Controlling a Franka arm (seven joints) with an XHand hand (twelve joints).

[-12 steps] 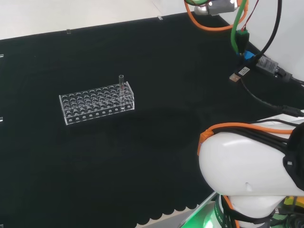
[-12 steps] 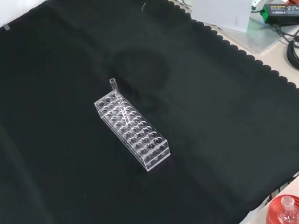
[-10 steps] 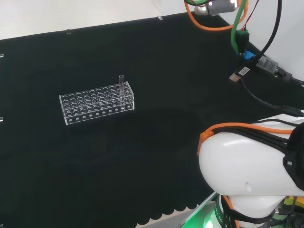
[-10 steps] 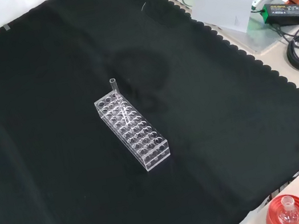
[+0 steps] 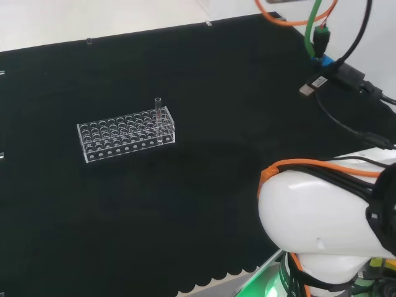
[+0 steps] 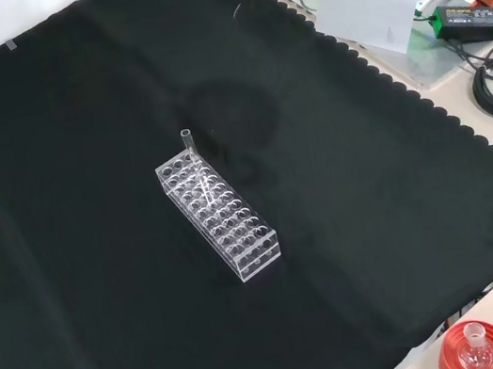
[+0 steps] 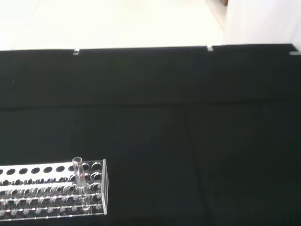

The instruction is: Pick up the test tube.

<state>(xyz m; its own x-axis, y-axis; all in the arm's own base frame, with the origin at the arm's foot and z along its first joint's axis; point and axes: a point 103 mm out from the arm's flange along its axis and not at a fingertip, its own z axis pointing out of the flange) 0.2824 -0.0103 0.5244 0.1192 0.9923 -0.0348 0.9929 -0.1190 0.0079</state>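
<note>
- The bench (image 5: 204,204) is the largest thing here, covered in a black cloth (image 6: 112,342) with a scalloped edge along one side
- The arm's own white link (image 5: 322,223), banded with orange cable, stands at the lower right of the head view, well apart from the rack and to its right
- A clear plastic rack (image 5: 126,134) (image 6: 220,216) (image 7: 54,190) with rows of round holes sits on the cloth; in the front view it runs slantwise near the middle of the cloth
- Black cables (image 5: 346,117) hang in the air in front of the cloth's far right corner in the head view, far to the right of the rack
- A red ribbed ring (image 6: 474,350) holding a small clear flask stands off the cloth at the bottom edge of the front view, well apart from the rack
- The test tube (image 5: 158,117) (image 6: 192,156) (image 7: 79,173) — clear, upright, open mouth up — stands in a hole at one end of the rack: the right end in the head view, the upper-left end in the front view; its top rises above the rack's upper plate
- Nothing touches the tube or the rack
- The hand — I cannot tell whether its fingers are spread or curled
</note>
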